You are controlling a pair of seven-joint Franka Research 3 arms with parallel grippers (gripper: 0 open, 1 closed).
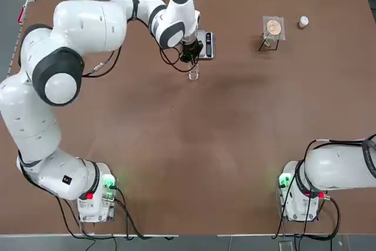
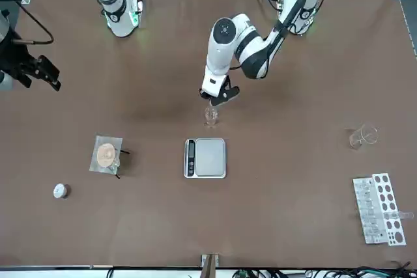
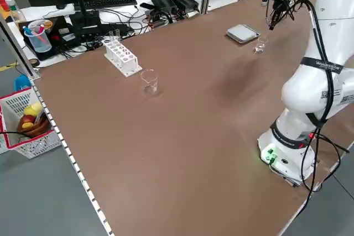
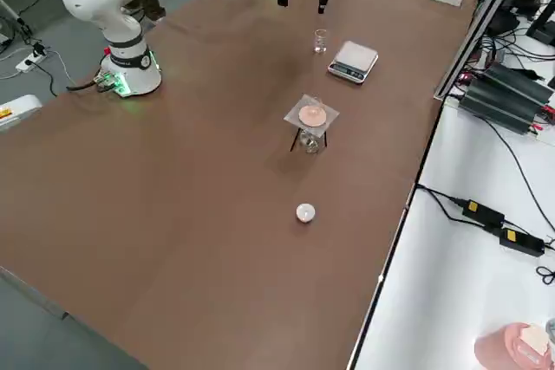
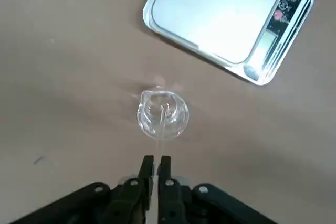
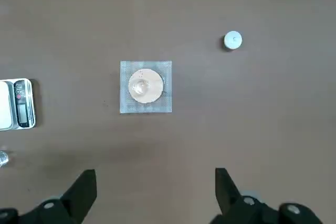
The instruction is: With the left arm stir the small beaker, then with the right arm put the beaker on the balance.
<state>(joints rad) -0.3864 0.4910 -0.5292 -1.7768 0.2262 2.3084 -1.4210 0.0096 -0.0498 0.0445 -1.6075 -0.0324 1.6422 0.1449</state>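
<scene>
Top view: we log the left arm stretched far over the table, wrist bent down, left gripper pinched together on a thin clear rod dipping into the small beaker. One beaker, just beside one balance, near side. Right arm raised high over the table; right gripper spread apart, empty.
</scene>
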